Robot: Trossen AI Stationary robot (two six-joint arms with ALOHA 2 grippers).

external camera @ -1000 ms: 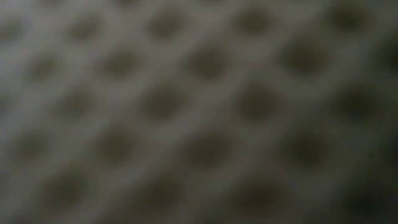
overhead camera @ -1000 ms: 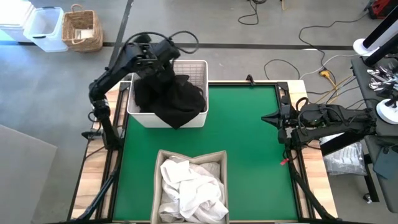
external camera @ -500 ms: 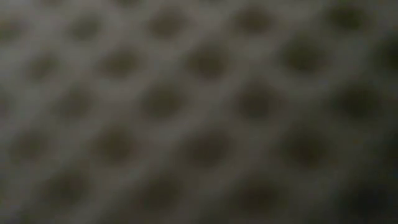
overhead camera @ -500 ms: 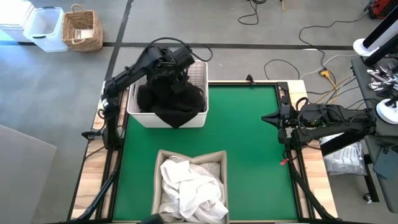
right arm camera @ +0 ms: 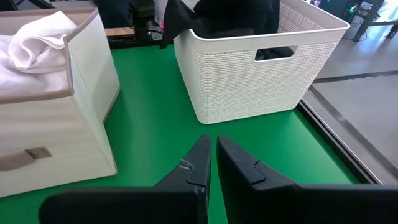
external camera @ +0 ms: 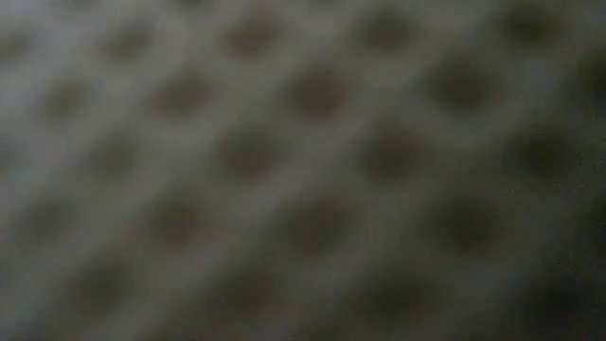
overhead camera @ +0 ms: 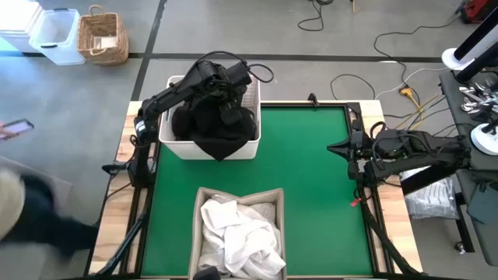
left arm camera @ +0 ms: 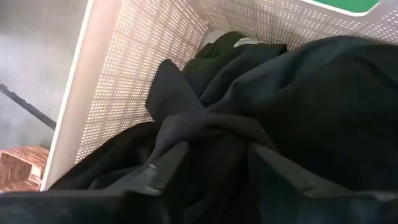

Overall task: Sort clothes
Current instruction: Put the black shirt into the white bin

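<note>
A white plastic basket stands at the mat's far left and holds black and dark green garments. One black flap hangs over its near rim. My left gripper is down inside the basket, shut on a black garment. White clothes lie in a beige fabric box at the near edge. My right gripper waits, shut, over the mat's right edge. The low view shows only a blurred close pattern. My left gripper pinches a bunched fold of the black garment between its two fingers, several layers gathered together. It comes from above, slanting down into the basket. The garment lies on the other dark clothes in the basket, slack.
A person stands off the table's left side, with a hand holding a phone. A wicker basket and a plastic bin sit on the floor beyond. Bare green mat lies between the basket, the box and my right arm.
My left gripper has moved toward the table's right and down into the basket, carrying the black garment with it; the garment has settled lower onto the pile. A person has come into view at the left.
</note>
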